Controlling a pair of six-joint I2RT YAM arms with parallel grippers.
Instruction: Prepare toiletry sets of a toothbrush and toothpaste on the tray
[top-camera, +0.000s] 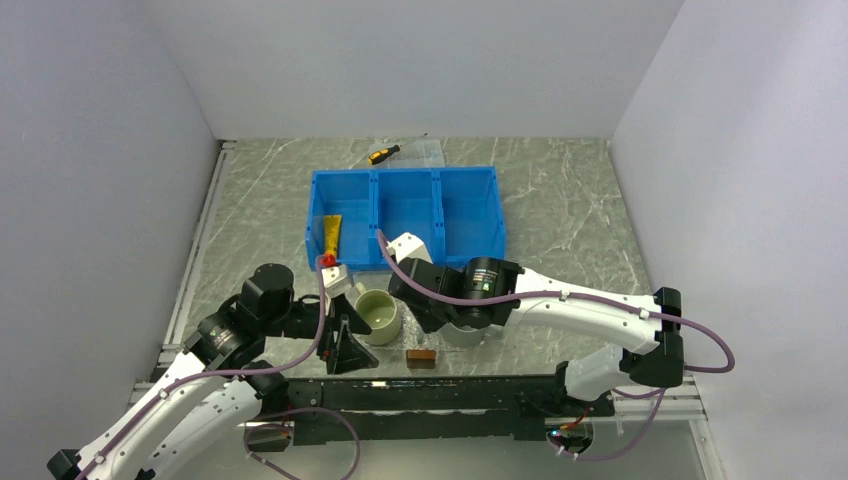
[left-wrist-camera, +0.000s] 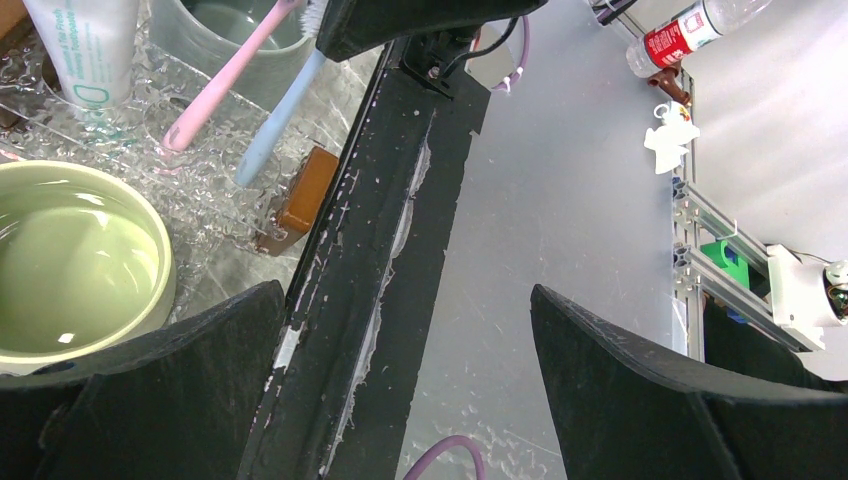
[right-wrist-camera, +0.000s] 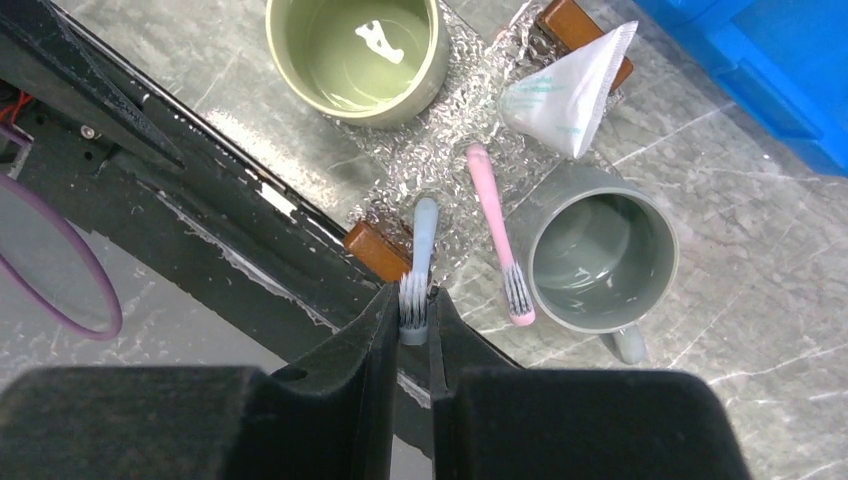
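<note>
The right gripper (right-wrist-camera: 413, 302) pinches the blue toothbrush (right-wrist-camera: 424, 232) by its bristle end — its handle hangs down above the clear tray (right-wrist-camera: 440, 165). The pink toothbrush (right-wrist-camera: 492, 225) and the toothpaste (right-wrist-camera: 565, 95) lie on the tray. The left gripper (left-wrist-camera: 405, 300), beside the green cup (left-wrist-camera: 70, 260), is spread wide and empty.

Twin white-shelled arms with black joints and purple cabling.
The left arm (top-camera: 190, 395) and right arm (top-camera: 590, 315) carry glossy white plastic shells between black cylindrical motor housings; purple cables (top-camera: 450, 297) trail each, one looping at 6 o'clock. The left gripper (left-wrist-camera: 400, 300) has broad matte-black wedge fingers (left-wrist-camera: 620, 390), the right gripper (right-wrist-camera: 415, 295) blunt black ones.
</note>
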